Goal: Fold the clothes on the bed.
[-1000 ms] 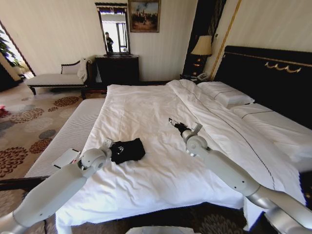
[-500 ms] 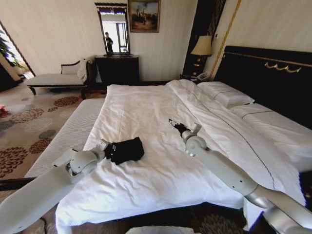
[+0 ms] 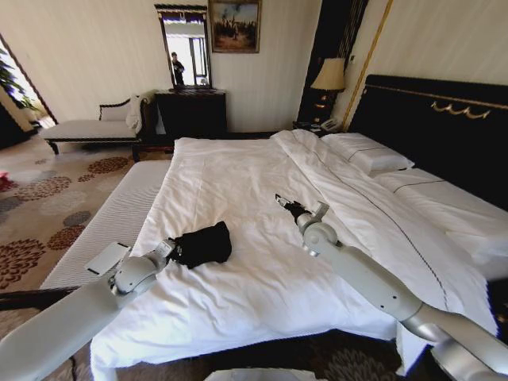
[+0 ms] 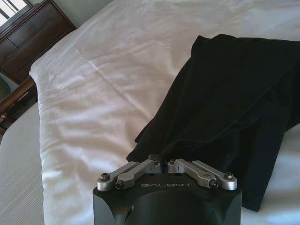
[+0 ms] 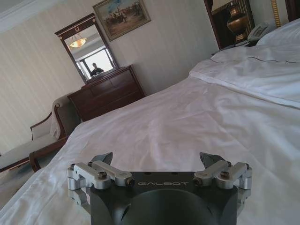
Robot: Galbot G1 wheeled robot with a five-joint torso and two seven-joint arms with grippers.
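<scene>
Bed (image 3: 238, 171): large double, white duvet (image 3: 262, 278) spread across it, dark headboard (image 3: 444, 127) with gold trim on the robot's right, white pillows (image 3: 369, 152) below it. Near duvet edge hangs over the side of the bed, close to the robot.

Black T-shirt (image 3: 202, 244): bunched into a small folded heap on the duvet, toward the near left part of the bed, near the left foot edge and short of the near side edge. Wide bare duvet lies beyond it and to its right.

Left gripper (image 3: 172, 249): at the T-shirt's near left edge, low over the duvet. In the left wrist view its fingers (image 4: 154, 165) are drawn together, pinching the dark cloth's hem.

Right gripper (image 3: 282, 202): mid-bed, well apart from the T-shirt, just above bare duvet. In the right wrist view its fingers (image 5: 104, 158) stand spread wide with nothing between them.

Surroundings: pale upholstered bench (image 3: 119, 214) just beside the bed's left edge; patterned carpet (image 3: 40, 206) beyond; dark dresser (image 3: 190, 111) with mirror (image 3: 185, 49) against the far wall; bedside lamp (image 3: 328, 75).
</scene>
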